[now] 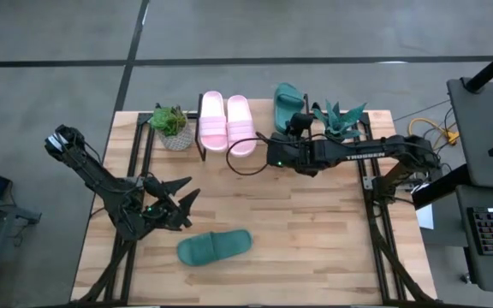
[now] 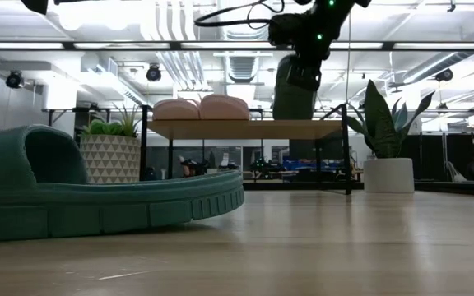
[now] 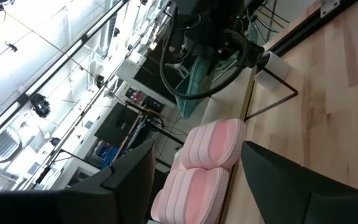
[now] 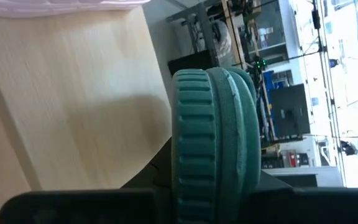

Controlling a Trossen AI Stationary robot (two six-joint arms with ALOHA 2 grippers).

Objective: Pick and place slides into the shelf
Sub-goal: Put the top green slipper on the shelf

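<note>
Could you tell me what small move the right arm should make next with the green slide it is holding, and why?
Probably lower it. The right gripper is shut on one green slide, held on edge above the shelf, beside the pink pair. Setting it flat on the bare board should come before releasing. The other green slide waits near the open left gripper.

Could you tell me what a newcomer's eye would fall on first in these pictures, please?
Probably the right pincer gripping a dark green slide over the shelf, beside the pink pair already lying there. Next, the other green slide lying alone on the table near the idle left pincer.
</note>
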